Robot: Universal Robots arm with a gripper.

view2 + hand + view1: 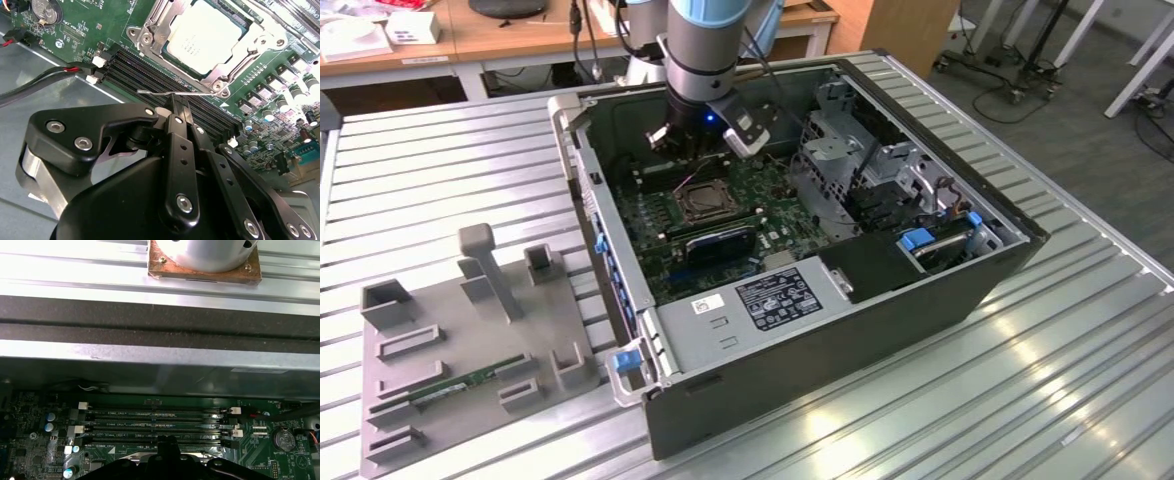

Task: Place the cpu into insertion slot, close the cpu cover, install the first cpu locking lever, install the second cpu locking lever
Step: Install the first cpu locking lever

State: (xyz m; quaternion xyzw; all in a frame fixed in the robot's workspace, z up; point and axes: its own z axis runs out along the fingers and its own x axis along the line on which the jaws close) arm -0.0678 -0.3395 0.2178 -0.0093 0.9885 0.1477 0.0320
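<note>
In the exterior view you are watching the grey robot arm (pixel 700 50) reaching down into the open dark metal computer case (pixel 854 330), which is lying on the ribbed silver table (pixel 1067 380). The black gripper (pixel 683 145) is hanging over the far part of the green motherboard (pixel 761 190), just beyond the insertion slot (pixel 703 203), a small square black socket with a silvery rim. Toward the exterior view's left, a grey plastic fixture tray (pixel 467 330) is resting on the table, right beside the case, and a long green memory stick (pixel 460 383) is lying in it. In the second wrist view you are seeing the cpu (pixel 205 35), a small flat square chip with a dull silver-tan top, sitting in the slot, with the cpu cover (pixel 159 17), a thin silvery metal frame plate, lying flat around it. The gripper's two narrow black fingers (pixel 178 107) are pressing together, and their tips are meeting a thin silvery wire locking lever (pixel 155 93) that is running along the long black memory slots (pixel 150 75) beside the socket; you cannot tell whether they are pinching it or only touching it. In the first wrist view the joined fingertips are hovering at the edge of the memory slots, well to the left of a round silver coin battery (pixel 283 438).
</note>
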